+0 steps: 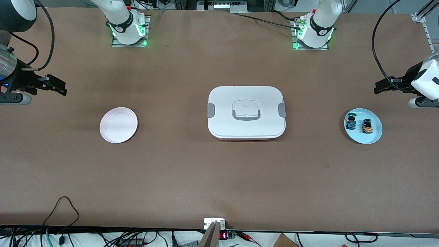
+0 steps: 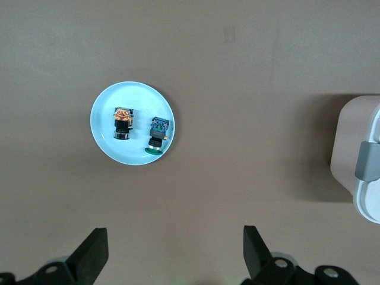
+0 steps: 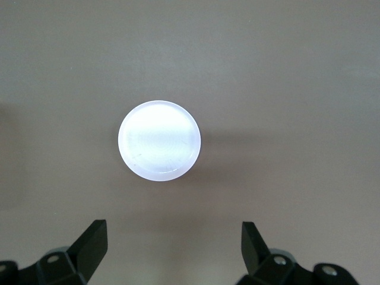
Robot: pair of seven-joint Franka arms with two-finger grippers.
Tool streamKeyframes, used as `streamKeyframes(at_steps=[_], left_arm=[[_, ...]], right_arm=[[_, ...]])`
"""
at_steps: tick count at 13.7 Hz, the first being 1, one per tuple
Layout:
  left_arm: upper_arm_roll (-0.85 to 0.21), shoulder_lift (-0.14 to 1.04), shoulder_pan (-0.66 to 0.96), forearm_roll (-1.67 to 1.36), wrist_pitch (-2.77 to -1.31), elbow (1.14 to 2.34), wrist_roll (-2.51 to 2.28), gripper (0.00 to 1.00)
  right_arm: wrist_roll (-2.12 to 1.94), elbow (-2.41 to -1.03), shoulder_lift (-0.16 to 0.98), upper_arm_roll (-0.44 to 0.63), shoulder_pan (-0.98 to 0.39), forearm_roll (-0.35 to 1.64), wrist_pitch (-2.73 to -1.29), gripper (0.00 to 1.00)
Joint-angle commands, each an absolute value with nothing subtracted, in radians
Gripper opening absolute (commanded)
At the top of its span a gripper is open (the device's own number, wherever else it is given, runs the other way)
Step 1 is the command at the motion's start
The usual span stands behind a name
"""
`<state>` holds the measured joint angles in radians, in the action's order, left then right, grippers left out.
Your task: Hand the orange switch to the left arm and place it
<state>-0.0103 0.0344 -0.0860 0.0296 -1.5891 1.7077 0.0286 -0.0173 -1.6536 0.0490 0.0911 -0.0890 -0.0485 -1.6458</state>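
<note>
While both grippers (image 2: 175, 252) (image 3: 174, 249) hang spread and empty, we see the orange switch (image 1: 367, 126) beside a blue switch (image 1: 351, 121) on the blue plate (image 1: 375, 135) at right of frame; the pink plate (image 1: 118, 125) and the closed box (image 1: 246, 112) hold nothing visible.

The box (image 1: 246, 112) stands at the table's middle, directly between the pink plate (image 1: 118, 125) toward the right arm's end and the blue plate (image 1: 363, 126) toward the left arm's end, and blocks the straight low path between them. Bare table (image 1: 219, 181) runs the full length nearer the front camera than the box, and likewise between the box and the arm bases. On the blue plate the orange switch (image 1: 367, 126) lies just beside the blue switch (image 1: 351, 122), leaving little finger room between them.
</note>
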Motion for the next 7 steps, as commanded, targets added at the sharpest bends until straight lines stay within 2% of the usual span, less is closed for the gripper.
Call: streamKeyframes(at_steps=[1,7], left_arm=[[0.0,0.023,-0.072,0.02,-1.586,1.701,0.054,1.0],[0.002,0.054,-0.081,0.017,-1.586,1.672,0.044,1.0]], right_arm=[[-0.006,-1.629,0.055,0.08,-0.077,-0.032,-1.623,1.0],[-0.003,-1.637,0.051,0.081,-0.077,-0.032,-1.623,1.0]])
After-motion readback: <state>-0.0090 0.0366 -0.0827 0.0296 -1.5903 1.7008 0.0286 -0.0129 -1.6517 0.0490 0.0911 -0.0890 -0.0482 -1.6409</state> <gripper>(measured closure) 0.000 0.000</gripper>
